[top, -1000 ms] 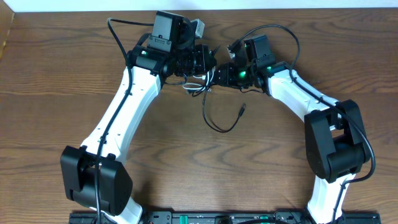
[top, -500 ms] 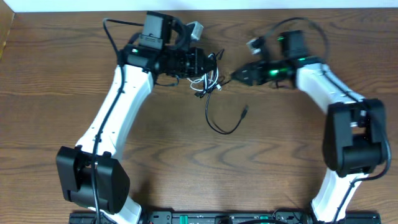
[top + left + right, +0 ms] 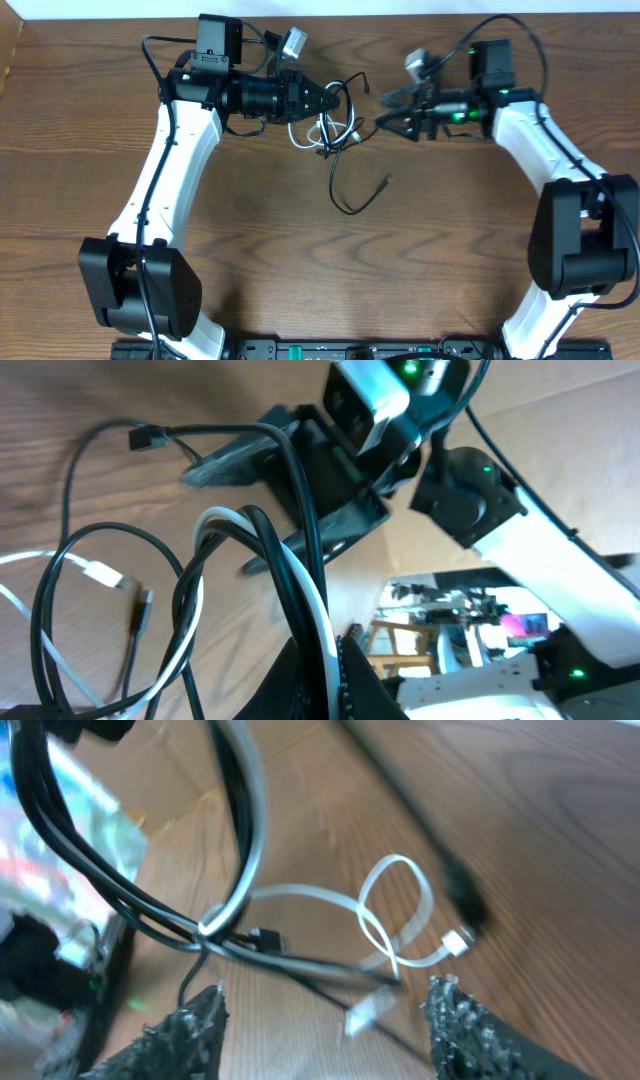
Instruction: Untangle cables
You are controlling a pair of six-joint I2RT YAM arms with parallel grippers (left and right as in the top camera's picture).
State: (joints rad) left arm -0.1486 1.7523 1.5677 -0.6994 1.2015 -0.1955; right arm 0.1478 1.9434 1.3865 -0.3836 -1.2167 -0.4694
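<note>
Here left hand (image 3: 335, 97) grips both cables (image 3: 305, 592) above table (image 3: 300, 270); right hand (image 3: 380, 110) wide, empty.

My left gripper (image 3: 328, 98) points to 3 o'clock, pinched tight, and my right gripper (image 3: 386, 110) points to 9 o'clock, fingers apart.

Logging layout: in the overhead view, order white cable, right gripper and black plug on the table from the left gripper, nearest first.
From the left gripper:
1. white cable, held, dangling just below.
2. right gripper, directly right.
3. black plug, lower right.
</note>
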